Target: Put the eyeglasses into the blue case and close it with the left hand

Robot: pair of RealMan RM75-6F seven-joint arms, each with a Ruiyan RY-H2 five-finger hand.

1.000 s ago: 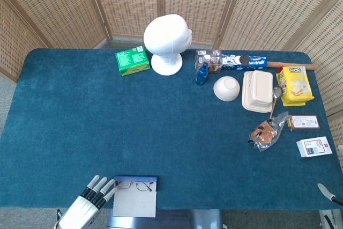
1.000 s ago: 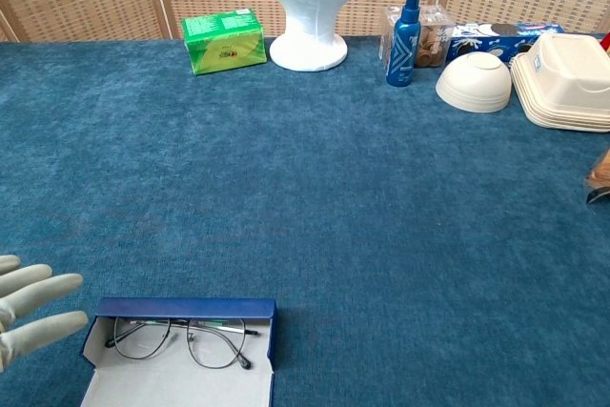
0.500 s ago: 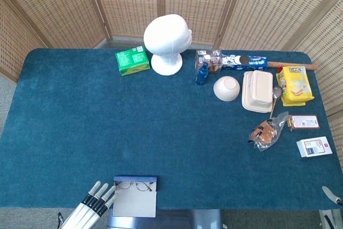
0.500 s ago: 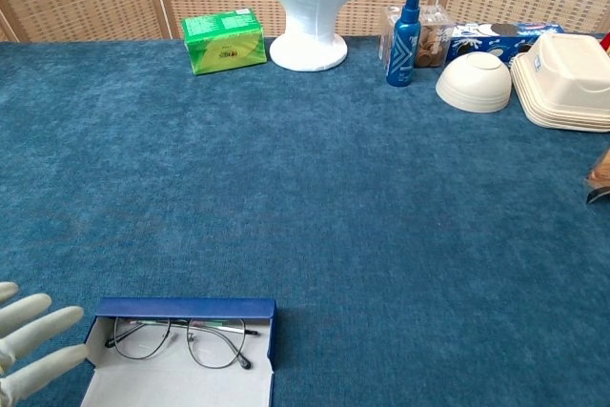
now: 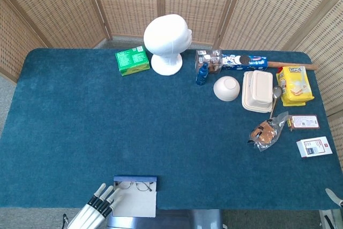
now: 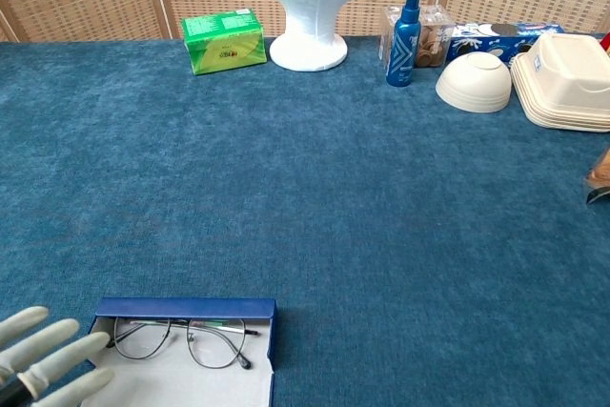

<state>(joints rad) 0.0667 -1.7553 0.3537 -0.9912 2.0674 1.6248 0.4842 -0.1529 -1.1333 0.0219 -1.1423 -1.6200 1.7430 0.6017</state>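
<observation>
My left hand (image 6: 43, 359) has its fingers (image 5: 99, 196) straight and a little apart, holding nothing, at the near edge of the table (image 5: 75, 127). In the chest view the fingertips lie just at the left end of the blue case (image 6: 186, 359), over its near-left corner; whether they touch it I cannot tell. The case lies open, lid flap toward me, and the eyeglasses (image 6: 181, 338) rest inside it along the far wall, just to the right of my fingertips and a little beyond them, lenses side by side, temples folded. From the head view the same fingers point up toward the case (image 5: 135, 196) from its near-left side.

Of my right hand (image 5: 333, 197) I see only a sliver at the far right edge of the head view, well apart from the case; how its fingers lie I cannot tell.

Well beyond my left fingers, at the far side of the table, stand a green box (image 5: 132, 60) and a white mannequin head (image 5: 166, 43).
</observation>
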